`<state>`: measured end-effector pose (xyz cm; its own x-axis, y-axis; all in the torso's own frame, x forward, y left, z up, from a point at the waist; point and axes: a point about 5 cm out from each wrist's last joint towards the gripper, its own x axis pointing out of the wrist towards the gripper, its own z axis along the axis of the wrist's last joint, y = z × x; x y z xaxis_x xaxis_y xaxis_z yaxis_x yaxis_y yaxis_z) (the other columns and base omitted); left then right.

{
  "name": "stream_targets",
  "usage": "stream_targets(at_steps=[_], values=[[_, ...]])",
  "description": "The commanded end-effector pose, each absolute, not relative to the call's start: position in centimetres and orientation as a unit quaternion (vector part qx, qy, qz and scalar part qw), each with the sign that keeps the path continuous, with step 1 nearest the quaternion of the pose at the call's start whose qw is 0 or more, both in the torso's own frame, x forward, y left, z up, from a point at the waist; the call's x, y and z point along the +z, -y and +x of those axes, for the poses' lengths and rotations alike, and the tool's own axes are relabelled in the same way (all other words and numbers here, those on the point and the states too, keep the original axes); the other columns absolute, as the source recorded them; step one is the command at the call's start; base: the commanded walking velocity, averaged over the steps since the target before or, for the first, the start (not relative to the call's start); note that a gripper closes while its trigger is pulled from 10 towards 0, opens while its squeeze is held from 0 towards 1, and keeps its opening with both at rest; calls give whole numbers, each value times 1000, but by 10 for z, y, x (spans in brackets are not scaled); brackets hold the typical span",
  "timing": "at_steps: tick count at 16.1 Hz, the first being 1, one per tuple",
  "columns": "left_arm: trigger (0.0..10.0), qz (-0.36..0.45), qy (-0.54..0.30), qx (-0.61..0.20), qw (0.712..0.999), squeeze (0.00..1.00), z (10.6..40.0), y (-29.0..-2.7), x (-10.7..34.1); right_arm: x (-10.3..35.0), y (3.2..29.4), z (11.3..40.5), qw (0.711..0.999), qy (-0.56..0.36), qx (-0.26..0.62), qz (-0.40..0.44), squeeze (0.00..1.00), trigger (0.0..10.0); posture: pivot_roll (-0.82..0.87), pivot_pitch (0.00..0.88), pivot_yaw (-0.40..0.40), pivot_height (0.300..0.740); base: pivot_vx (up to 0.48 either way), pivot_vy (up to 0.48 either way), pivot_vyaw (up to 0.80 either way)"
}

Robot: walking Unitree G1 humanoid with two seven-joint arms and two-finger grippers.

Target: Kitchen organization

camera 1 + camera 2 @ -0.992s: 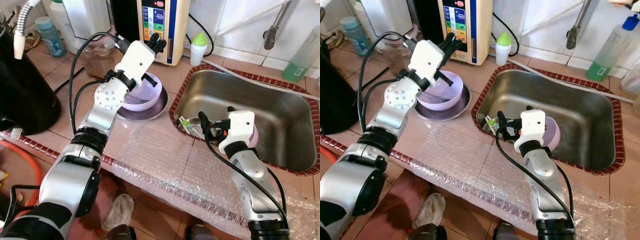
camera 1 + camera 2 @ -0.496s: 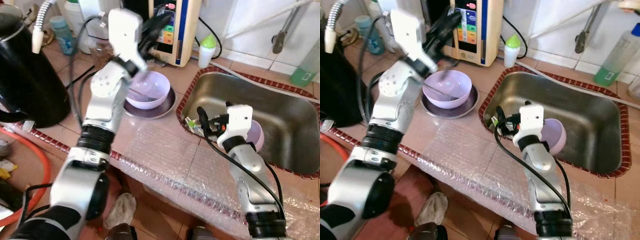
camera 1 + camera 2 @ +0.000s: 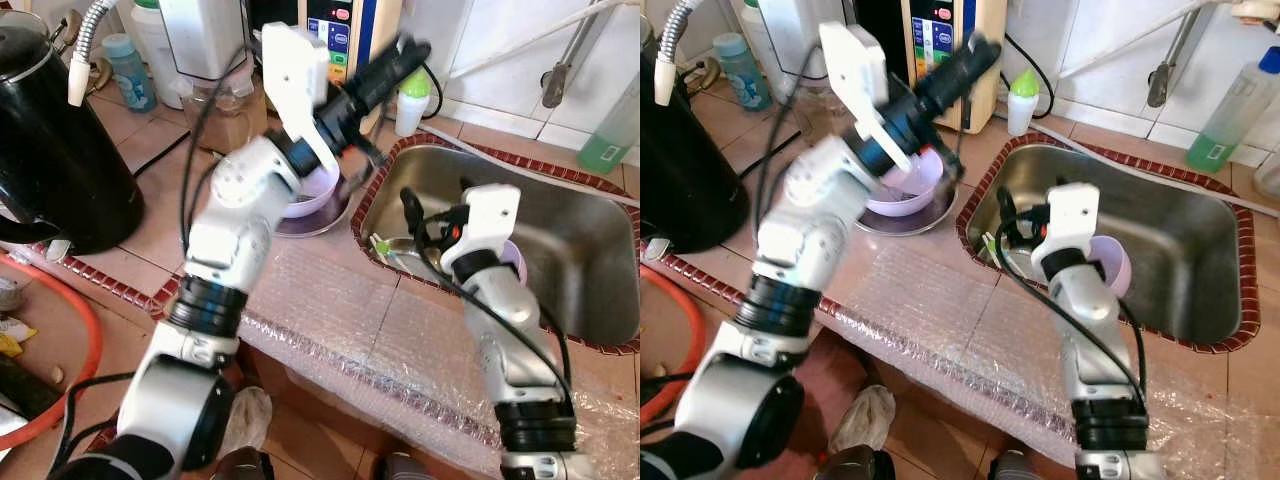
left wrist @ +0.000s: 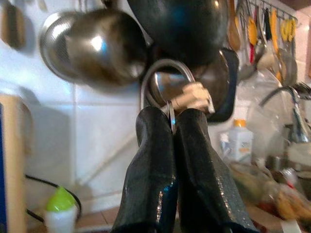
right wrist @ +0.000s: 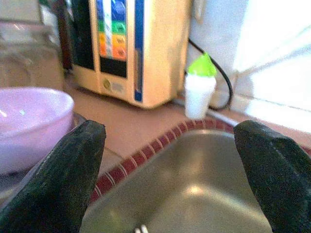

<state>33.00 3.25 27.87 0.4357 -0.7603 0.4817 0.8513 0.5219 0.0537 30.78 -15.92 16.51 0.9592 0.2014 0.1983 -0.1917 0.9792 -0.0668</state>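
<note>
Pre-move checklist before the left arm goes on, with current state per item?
1. Left gripper shut on the thin metal utensil: ok, fingers pressed together around it.
2. Left arm lifted off the lilac bowl on the round metal plate: ok.
3. Right gripper open: ok, fingers wide apart and nothing between them.
4. Right gripper placed at the stainless steel sink: ok, above its near-left corner.
5. Lilac bowl in the sink reachable: cannot tell, mostly hidden behind the right wrist.
6. Which kind of utensil is held: cannot tell, just an edge shows.
</note>
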Motion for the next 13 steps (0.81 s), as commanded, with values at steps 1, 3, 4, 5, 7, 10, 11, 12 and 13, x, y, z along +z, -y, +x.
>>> stream_targets(at_steps=[1,3,4,5,7,10,11,12,13], values=[[0,-87,226,-489,838,0,329,-30,277,182,159,308,982,128,137,-24,0,10000,-122,0,27,740,0,0,0],[0,-97,216,-483,843,0,331,-32,274,187,157,307,974,128,183,-29,0,10000,-126,0,32,740,0,0,0],[0,-99,212,-482,844,0,332,-31,273,190,156,305,968,126,213,-38,0,10000,-126,0,32,740,0,0,0],[0,-100,207,-487,843,0,329,-29,269,195,161,303,959,114,256,-40,0,10000,-126,0,32,740,0,0,0],[0,-99,200,-493,841,0,328,-26,264,199,173,301,950,96,292,-47,0,10000,-132,0,38,740,0,0,0],[0,-102,194,-494,841,0,327,-27,259,207,180,293,930,70,360,-2,0,10000,-134,0,38,740,0,0,0],[0,-114,192,-497,838,0,326,-25,258,207,175,288,915,57,400,17,0,10000,-137,0,39,740,0,0,0],[0,-113,190,-500,837,0,325,-23,256,206,173,286,911,53,410,19,0,10000,-137,0,39,740,0,0,0],[0,-116,189,-503,835,0,324,-21,256,204,169,286,908,50,414,23,0,10000,-139,0,39,740,0,0,0]])
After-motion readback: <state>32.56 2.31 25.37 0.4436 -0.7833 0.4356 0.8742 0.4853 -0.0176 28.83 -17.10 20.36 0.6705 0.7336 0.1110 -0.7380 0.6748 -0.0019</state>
